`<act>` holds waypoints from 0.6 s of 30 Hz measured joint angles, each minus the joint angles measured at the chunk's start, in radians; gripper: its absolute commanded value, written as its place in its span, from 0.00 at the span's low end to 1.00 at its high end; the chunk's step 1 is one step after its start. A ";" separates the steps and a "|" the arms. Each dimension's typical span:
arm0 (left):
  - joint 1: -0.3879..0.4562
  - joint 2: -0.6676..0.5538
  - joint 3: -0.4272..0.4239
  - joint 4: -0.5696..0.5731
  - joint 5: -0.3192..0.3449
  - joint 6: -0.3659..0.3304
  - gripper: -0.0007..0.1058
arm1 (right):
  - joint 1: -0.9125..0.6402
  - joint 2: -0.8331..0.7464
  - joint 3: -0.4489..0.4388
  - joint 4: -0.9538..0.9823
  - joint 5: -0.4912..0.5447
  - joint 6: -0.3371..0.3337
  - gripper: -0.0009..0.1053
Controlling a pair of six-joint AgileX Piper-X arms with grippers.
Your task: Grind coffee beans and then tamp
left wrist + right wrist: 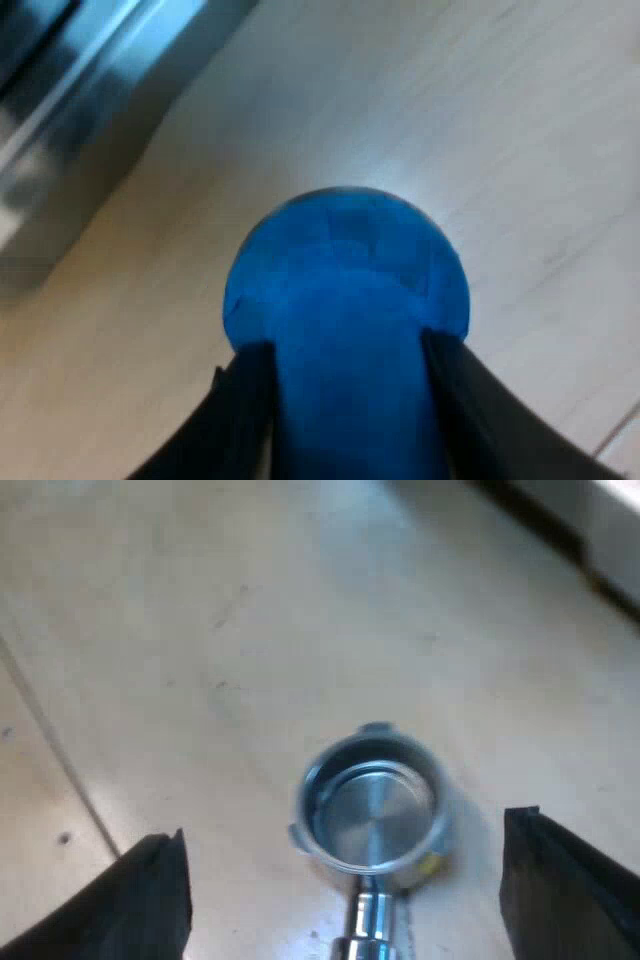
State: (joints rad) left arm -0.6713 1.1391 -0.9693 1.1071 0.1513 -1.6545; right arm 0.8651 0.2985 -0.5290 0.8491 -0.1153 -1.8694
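Plainly, the left gripper (345, 345) was clamped on the blue tamper (345, 270), its black fingers (240, 410) pressing either side of the stem while the rounded blue end hung over the pale wooden tabletop (500, 120). On that same tabletop, the metal holder (372, 805) sat with its basket facing up and showing bare metal inside. The right gripper (345, 840) hovered above it, fingers spread wide, the basket between them and touching neither.
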 measured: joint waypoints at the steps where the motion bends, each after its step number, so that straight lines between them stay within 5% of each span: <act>1: -0.051 -0.004 -0.019 -0.010 0.004 0.000 0.01 | 0.000 -0.051 0.000 0.024 0.012 0.006 0.63; 10: -0.252 0.005 -0.096 -0.027 0.004 -0.038 0.01 | 0.000 -0.223 0.000 0.189 0.041 0.008 0.63; 18: -0.371 0.148 -0.173 -0.053 0.004 -0.044 0.01 | 0.000 -0.236 0.000 0.189 0.029 0.039 0.63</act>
State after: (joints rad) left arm -1.0420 1.2873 -1.1428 1.0544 0.1549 -1.6986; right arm 0.8651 0.0630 -0.5290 1.0377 -0.0858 -1.8302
